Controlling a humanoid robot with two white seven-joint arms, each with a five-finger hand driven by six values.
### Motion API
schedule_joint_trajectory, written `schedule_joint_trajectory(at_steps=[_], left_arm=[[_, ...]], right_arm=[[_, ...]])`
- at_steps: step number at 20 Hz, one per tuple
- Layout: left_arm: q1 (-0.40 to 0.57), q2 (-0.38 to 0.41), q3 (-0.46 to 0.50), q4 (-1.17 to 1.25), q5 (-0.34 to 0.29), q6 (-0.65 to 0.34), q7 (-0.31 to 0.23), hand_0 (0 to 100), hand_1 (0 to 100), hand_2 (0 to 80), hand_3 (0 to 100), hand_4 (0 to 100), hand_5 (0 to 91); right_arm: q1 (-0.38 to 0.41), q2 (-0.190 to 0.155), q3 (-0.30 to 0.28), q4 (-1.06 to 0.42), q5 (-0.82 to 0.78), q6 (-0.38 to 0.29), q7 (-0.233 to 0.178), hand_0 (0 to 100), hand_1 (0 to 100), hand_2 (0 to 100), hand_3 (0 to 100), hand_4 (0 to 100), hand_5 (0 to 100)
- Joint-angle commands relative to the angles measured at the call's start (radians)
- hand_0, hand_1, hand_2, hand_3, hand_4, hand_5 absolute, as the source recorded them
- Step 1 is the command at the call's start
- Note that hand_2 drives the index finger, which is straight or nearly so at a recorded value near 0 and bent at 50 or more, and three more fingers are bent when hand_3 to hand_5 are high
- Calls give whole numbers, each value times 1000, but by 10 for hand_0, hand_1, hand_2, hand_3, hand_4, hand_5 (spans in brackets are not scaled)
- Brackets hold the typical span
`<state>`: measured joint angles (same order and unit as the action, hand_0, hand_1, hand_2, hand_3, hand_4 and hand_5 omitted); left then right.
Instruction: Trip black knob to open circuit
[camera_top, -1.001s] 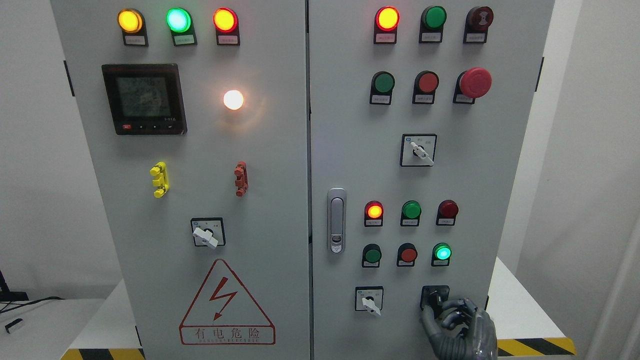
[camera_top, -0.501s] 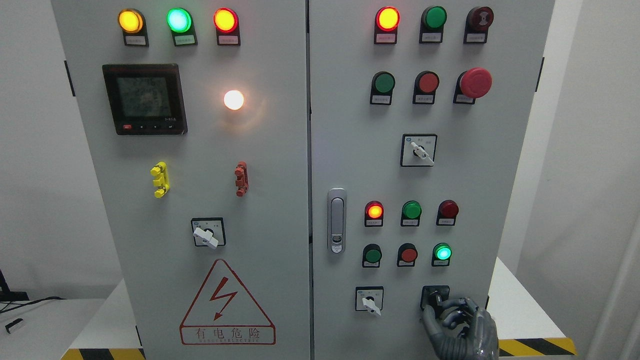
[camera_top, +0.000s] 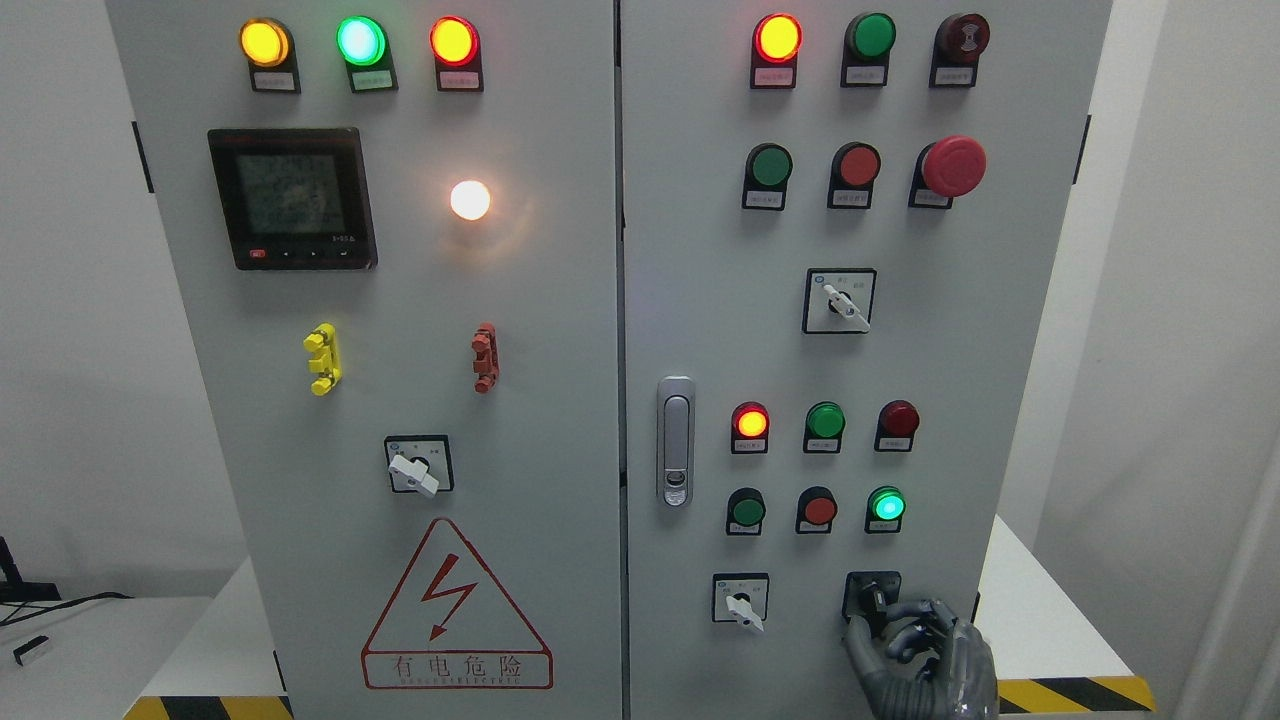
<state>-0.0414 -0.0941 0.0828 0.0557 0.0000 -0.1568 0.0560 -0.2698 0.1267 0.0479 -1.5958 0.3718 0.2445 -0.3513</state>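
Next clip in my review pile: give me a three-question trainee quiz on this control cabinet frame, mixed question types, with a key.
1. True or false: the right hand is at the black knob on the right door's bottom row.
2. Multiple choice: which lamp in the right door's upper row of three small lamps is lit? A) red lamp B) green lamp C) dark red lamp
3. Fill in: the large red mushroom button sits at the ____ end of its row.

Key: 1 true; 2 A; 3 right.
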Motion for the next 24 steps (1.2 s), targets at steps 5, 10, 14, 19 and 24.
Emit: schedule_joint_trajectory(at_steps=[5, 10, 14, 19, 24], left_arm=[[0, 0, 0, -1, -31, 0, -1, 120, 389, 0, 0, 0, 0], [0, 0, 0, 1, -31, 0, -1, 120, 389, 0, 0, 0, 0], [0, 1, 0, -1, -31, 0, -1, 120, 389, 0, 0, 0, 0], [0, -1, 0, -1, -31, 0, -1, 120, 389, 0, 0, 0, 0], [0, -1, 0, -1, -31, 0, -1, 120, 389, 0, 0, 0, 0]], right_arm=[[1, -1, -3, 4, -1, 1, -3, 178, 844, 527, 847, 829, 923], [3, -1, -11, 2, -2, 1, -3, 0, 842, 544, 861, 832, 924], [3, -2, -11, 2, -2, 1, -3, 0, 849, 544, 861, 834, 926], [4, -6, -23, 2, -2, -1, -3, 0, 849, 543, 862, 835, 926], [10, -7, -36, 2, -4, -11, -3, 0, 840, 543, 864, 836, 926]])
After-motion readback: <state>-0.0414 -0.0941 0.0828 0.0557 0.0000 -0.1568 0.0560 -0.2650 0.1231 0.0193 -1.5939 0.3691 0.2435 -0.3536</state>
